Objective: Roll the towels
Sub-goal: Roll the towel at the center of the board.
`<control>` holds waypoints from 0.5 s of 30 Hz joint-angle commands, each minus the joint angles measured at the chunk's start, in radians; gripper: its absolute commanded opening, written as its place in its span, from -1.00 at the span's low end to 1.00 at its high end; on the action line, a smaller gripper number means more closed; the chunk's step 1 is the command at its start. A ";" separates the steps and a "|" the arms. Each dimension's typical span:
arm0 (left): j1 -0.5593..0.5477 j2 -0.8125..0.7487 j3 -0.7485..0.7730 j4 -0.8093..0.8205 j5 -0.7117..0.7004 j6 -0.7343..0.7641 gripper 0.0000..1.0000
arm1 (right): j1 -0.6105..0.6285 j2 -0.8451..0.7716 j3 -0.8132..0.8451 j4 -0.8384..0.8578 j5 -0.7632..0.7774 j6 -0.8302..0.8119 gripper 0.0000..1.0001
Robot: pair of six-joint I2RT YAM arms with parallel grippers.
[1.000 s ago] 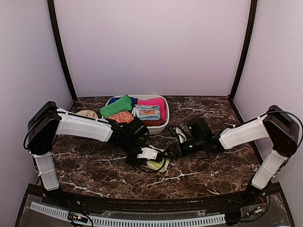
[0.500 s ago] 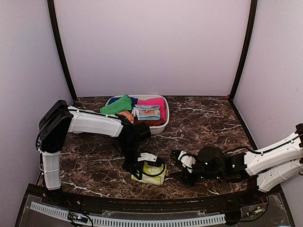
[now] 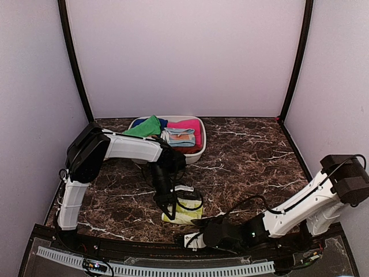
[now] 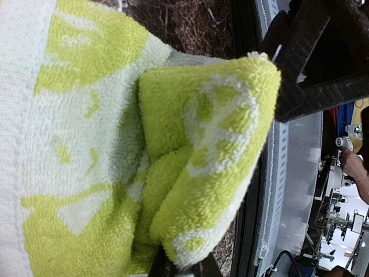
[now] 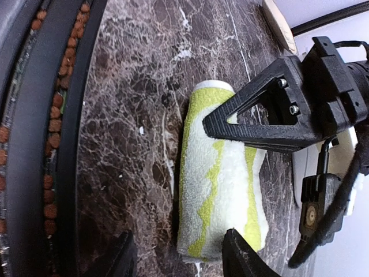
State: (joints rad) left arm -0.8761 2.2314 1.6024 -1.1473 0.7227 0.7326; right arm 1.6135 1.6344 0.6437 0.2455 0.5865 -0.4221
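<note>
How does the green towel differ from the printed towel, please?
The green towel is plain; the printed towel is cream-white with yellow-green shapes. The green towel lies loose in the basket; the printed towel is rolled on the table, held by the left gripper. Both are soft cloth.

Two robot arms [image 3: 130,148] stand at one marble table [image 3: 248,150]. There are several towels, among them one printed towel [image 3: 181,214] and one green towel [image 3: 144,126], plus one white bin [image 3: 200,151].

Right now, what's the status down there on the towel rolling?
Left gripper shut on the printed towel, rolled, near the front edge. Right gripper open, just short of it, empty. Green towel lies loose in the basket. Path clear.
</note>
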 commanded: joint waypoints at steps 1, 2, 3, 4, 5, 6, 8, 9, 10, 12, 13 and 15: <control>-0.015 0.072 -0.028 -0.025 -0.089 -0.011 -1.00 | -0.001 0.098 0.044 0.150 0.117 -0.209 -0.02; -0.015 0.075 -0.025 -0.023 -0.090 -0.012 -1.00 | -0.001 0.124 0.052 0.169 0.129 -0.228 -0.02; -0.015 0.076 -0.022 -0.022 -0.091 -0.014 -1.00 | -0.003 0.145 0.060 0.180 0.134 -0.249 -0.02; -0.015 0.077 -0.018 -0.022 -0.089 -0.013 -1.00 | -0.007 0.163 0.071 0.183 0.134 -0.260 -0.02; -0.015 0.078 -0.014 -0.021 -0.089 -0.013 -1.00 | -0.013 0.178 0.079 0.188 0.137 -0.261 -0.03; -0.015 0.079 -0.012 -0.019 -0.091 -0.013 -1.00 | -0.019 0.195 0.089 0.188 0.133 -0.258 -0.03; -0.015 0.078 -0.009 -0.021 -0.090 -0.007 -0.99 | -0.033 0.219 0.104 0.184 0.132 -0.252 -0.04; -0.015 0.078 -0.008 -0.023 -0.089 -0.003 -0.97 | -0.041 0.233 0.113 0.176 0.137 -0.246 -0.06; -0.015 0.078 -0.006 -0.028 -0.086 0.003 -0.94 | -0.050 0.247 0.126 0.161 0.139 -0.230 -0.08; -0.015 0.076 -0.001 -0.029 -0.084 0.006 -0.87 | -0.070 0.262 0.146 0.119 0.118 -0.177 -0.18; -0.014 0.069 0.000 -0.028 -0.087 0.005 -0.80 | -0.080 0.262 0.150 0.099 0.100 -0.141 -0.25; -0.009 0.042 -0.009 -0.003 -0.098 -0.004 -0.60 | -0.101 0.259 0.155 0.053 0.053 -0.056 -0.35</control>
State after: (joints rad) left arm -0.8749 2.2459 1.6234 -1.1732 0.7254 0.7300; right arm 1.5551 1.8767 0.7780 0.3679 0.6987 -0.6079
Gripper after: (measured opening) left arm 0.129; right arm 0.356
